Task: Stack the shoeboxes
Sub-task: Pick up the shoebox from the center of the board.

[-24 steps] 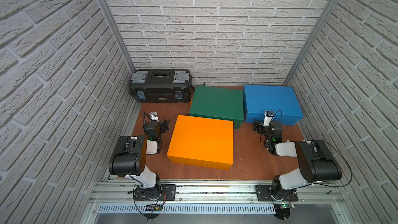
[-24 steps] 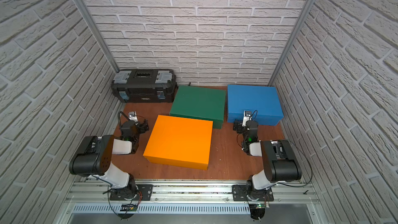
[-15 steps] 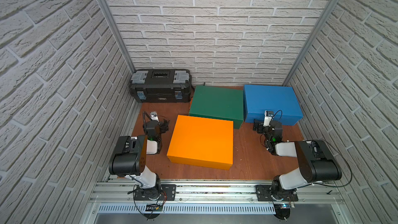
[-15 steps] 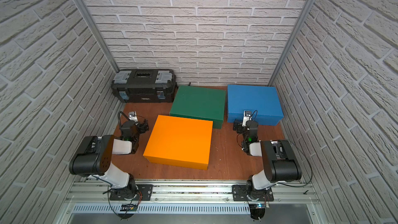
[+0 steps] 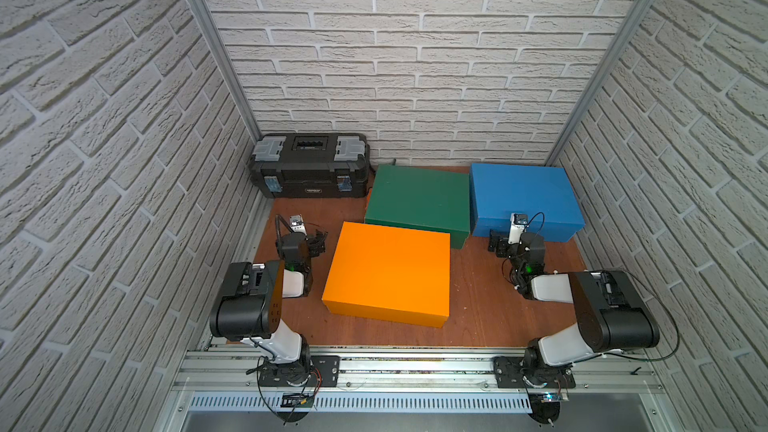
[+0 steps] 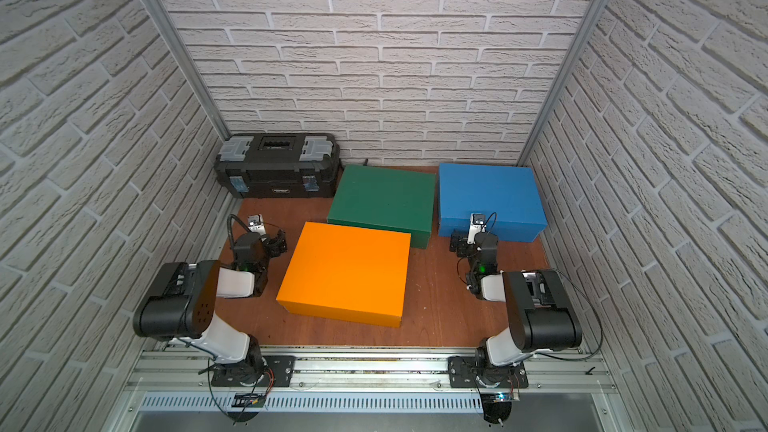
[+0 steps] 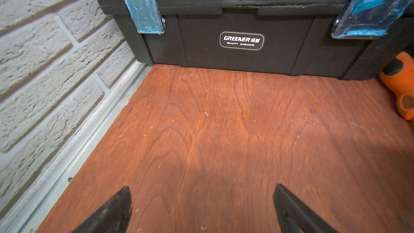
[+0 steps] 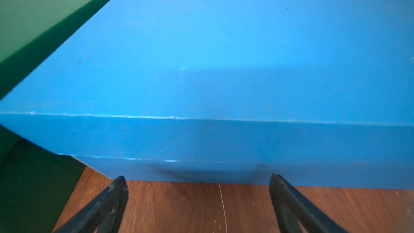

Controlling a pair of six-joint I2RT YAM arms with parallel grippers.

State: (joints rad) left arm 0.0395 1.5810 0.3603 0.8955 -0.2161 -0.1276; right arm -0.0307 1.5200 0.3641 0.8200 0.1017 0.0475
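Nothing is stacked yet; my left gripper (image 7: 201, 195) and right gripper (image 8: 197, 183) are spread and empty, so I think both must clamp the orange shoebox (image 5: 388, 272).

ahead of the right pincer (image 8: 197, 183) the blue box (image 8: 224, 52) is matt card, lid edge scuffed white; green box (image 8: 33, 19) beside it & orange box (image 5: 388, 272) same smooth matt. ahead of the left pincer (image 7: 201, 192): matt black plastic toolbox (image 7: 246, 63) w/ shiny metal latches (image 7: 143, 3) under blue film. floor (image 7: 224, 131) below both is reddish wood, grain showing, scratched.
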